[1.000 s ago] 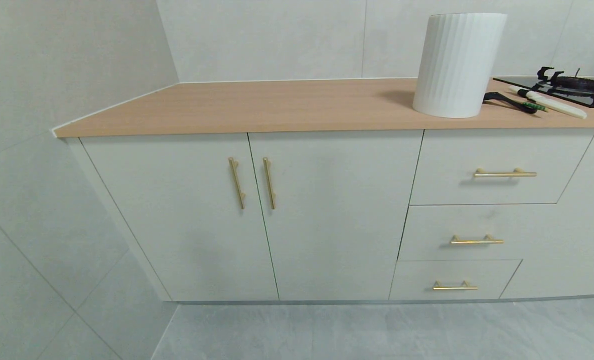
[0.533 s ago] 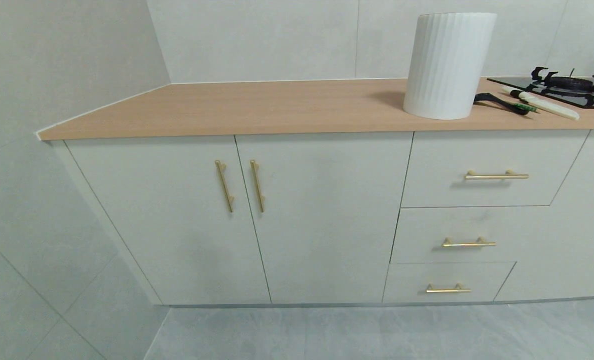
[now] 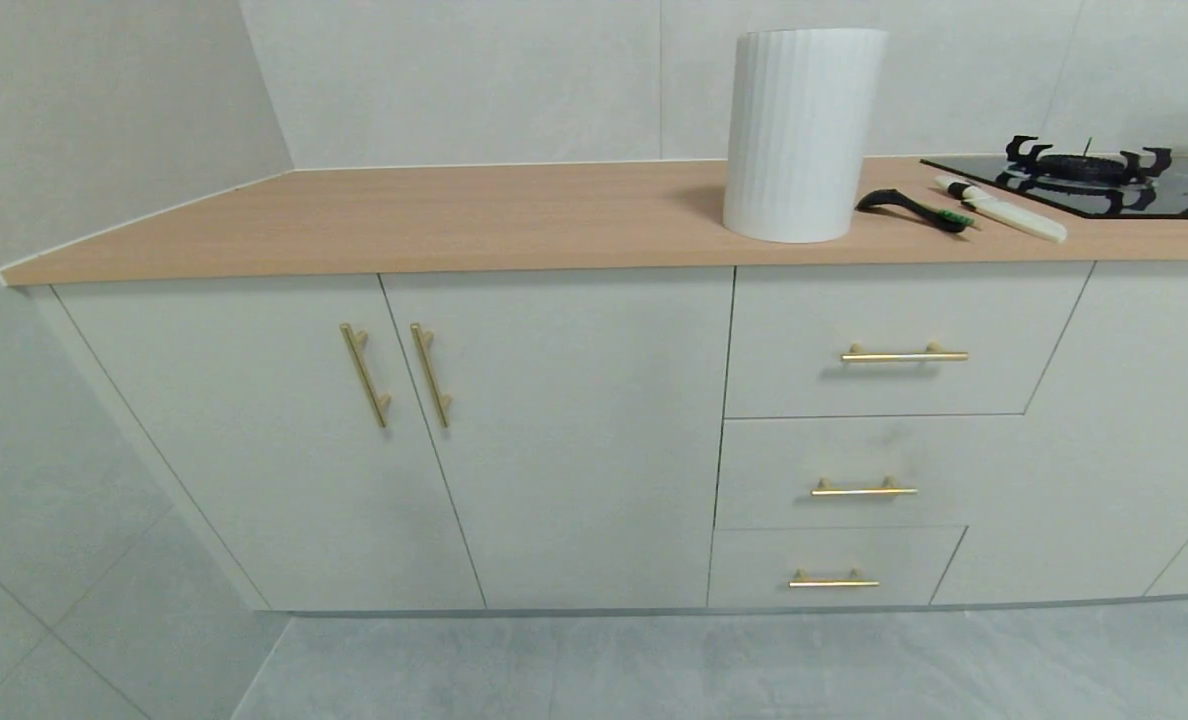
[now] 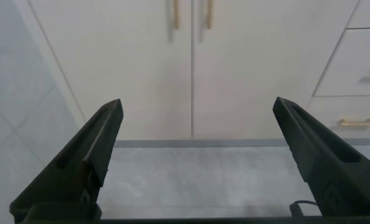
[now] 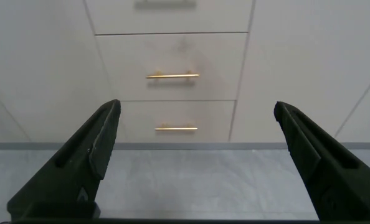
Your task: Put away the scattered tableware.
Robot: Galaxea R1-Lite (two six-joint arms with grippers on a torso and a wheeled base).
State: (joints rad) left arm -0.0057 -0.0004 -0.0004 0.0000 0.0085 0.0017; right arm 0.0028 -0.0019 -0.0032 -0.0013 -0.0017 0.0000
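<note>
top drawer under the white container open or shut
Shut. The top drawer front sits flush with the cabinet door beside it and the middle drawer below, no gap showing.

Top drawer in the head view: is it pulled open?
No, the top drawer is shut, its front flush under the countertop.

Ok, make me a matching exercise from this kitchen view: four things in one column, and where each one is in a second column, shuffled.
Things:
1. white ribbed container
2. black utensil
3. gas hob
4. upright gold handles

Places:
A. on the two cupboard doors
B. at the right end of the worktop
C. lying between container and hob
D. standing above the top drawer

Pairs: 1-D, 2-C, 3-B, 4-A
</note>
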